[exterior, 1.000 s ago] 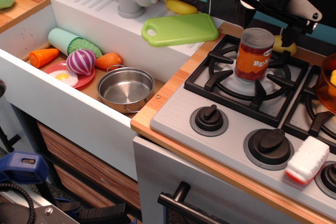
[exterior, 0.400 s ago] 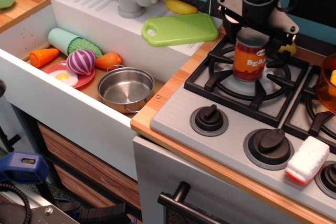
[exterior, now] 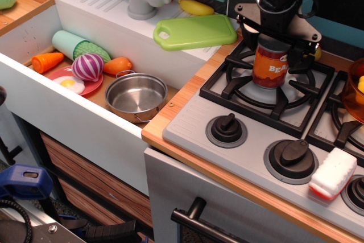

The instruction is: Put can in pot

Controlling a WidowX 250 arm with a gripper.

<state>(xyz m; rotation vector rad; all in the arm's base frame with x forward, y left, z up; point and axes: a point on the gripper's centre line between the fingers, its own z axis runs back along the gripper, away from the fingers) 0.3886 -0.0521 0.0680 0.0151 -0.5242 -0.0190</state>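
Observation:
The can (exterior: 269,68), orange-red with white lettering, stands upright on the stove's back left burner grate (exterior: 239,86). My gripper (exterior: 274,46) has come down from above over the can's top. Its two fingers (exterior: 248,31) stand on either side of the can, open, and no squeeze shows. The can's silver top is mostly hidden by the gripper. The shiny steel pot (exterior: 136,98) sits empty in the sink basin (exterior: 34,32) at its right end, well to the left of and lower than the can.
Beside the pot in the sink lie a red plate with a fried egg (exterior: 71,82), a purple onion (exterior: 87,66) and two carrots (exterior: 118,65). A green cutting board (exterior: 196,31) lies between sink and stove. A transparent orange vessel (exterior: 356,89) stands at the right edge.
My gripper has come down and slightly left, from above and behind the can to around its top. The can has shifted slightly left; the pot has not moved.

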